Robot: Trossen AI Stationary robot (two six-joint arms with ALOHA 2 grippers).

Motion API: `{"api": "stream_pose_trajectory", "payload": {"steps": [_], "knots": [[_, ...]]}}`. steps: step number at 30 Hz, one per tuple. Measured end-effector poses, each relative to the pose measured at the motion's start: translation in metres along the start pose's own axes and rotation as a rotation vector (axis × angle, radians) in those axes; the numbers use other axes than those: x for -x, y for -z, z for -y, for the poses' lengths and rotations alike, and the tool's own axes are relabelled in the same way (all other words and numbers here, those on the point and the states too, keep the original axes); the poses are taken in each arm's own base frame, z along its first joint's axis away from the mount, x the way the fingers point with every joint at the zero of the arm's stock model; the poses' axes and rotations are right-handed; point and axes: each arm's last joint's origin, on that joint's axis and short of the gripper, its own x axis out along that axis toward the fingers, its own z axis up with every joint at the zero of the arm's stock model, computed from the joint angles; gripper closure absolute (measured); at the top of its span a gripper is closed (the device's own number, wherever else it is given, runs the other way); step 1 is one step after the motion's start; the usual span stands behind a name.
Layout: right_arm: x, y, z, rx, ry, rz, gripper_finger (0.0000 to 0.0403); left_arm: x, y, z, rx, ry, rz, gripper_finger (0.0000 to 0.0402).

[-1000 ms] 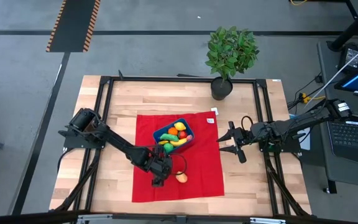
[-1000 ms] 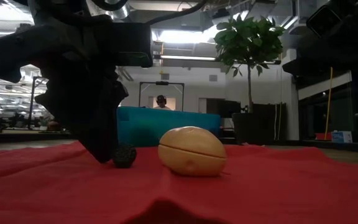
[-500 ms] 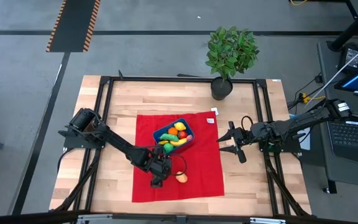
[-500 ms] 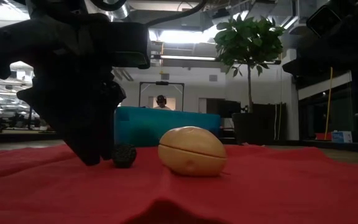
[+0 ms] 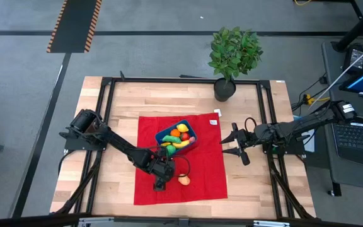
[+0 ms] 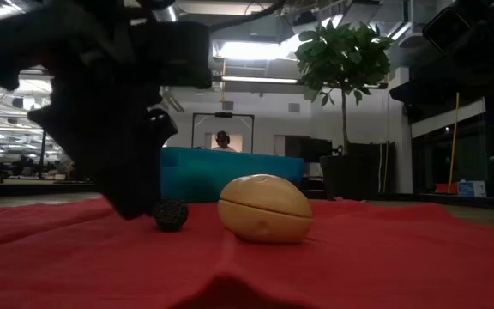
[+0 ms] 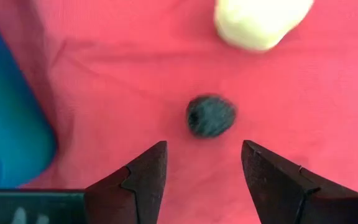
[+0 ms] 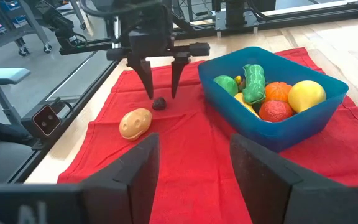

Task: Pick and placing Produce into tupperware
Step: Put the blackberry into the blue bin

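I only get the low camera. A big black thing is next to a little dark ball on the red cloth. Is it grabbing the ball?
Observer: No. The left gripper has its jaws open, with the dark ball lying loose just ahead of them.
Operator: What's in the blue box behind?
Observer: The blue container holds fruits, red, orange, yellow and green.
Operator: Where's the other arm?
Observer: The right gripper waits at the cloth's right edge.

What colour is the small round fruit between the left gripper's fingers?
The small round fruit is dark, nearly black, lying on the red cloth; the left wrist view shows it best.
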Motion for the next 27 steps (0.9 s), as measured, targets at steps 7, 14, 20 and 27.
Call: {"api": "stream_pose_trajectory", "payload": {"steps": [7, 14, 20, 27], "knots": [[0.000, 0.000, 0.000, 0.000, 0.000, 0.000, 0.0207, 0.006, -0.010, 0.004, -0.051, 0.018, 0.037, 0.0204], [0.000, 0.000, 0.000, 0.000, 0.000, 0.000, 0.0207, 0.006, -0.012, 0.004, -0.052, 0.012, 0.052, 0.0210], [0.000, 0.000, 0.000, 0.000, 0.000, 0.000, 0.0207, 0.006, -0.013, 0.005, -0.050, 0.019, 0.067, 0.0217], [0.000, 0.000, 0.000, 0.000, 0.000, 0.000, 0.0207, 0.002, -0.014, 0.006, -0.042, 0.023, 0.075, 0.0215]]}}
